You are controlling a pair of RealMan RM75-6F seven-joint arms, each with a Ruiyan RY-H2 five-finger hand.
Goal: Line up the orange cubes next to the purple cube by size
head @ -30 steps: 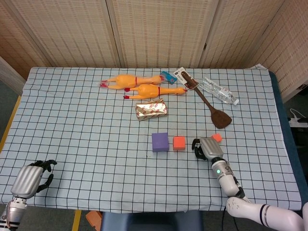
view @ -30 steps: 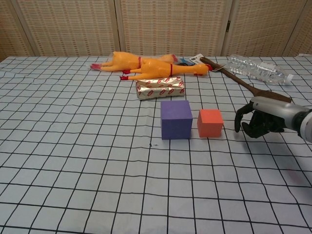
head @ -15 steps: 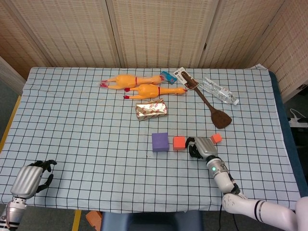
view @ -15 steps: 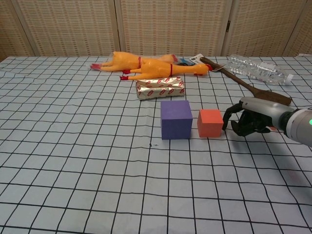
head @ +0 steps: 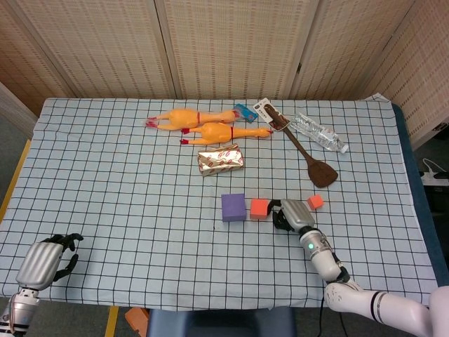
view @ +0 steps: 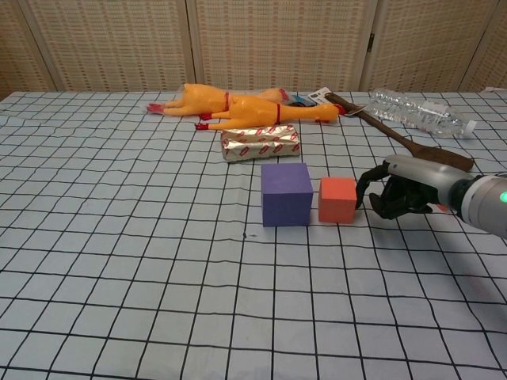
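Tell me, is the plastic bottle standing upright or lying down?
Lying down: the plastic bottle rests on its side on the checked tablecloth, behind the wooden spatula.

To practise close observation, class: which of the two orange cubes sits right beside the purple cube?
The larger orange cube, between the purple cube and the right robot hand; the smaller one lies beyond the hand.

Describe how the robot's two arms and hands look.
The right hand has a silver-grey back and black fingers; its right arm is grey then glossy white, with black bands and a small green light. The left hand matches: silver shell, black fingers.

Right hand (view: pixel 400 194) low, fingers curled; left hand (head: pixel 48 258) idle (partly open).
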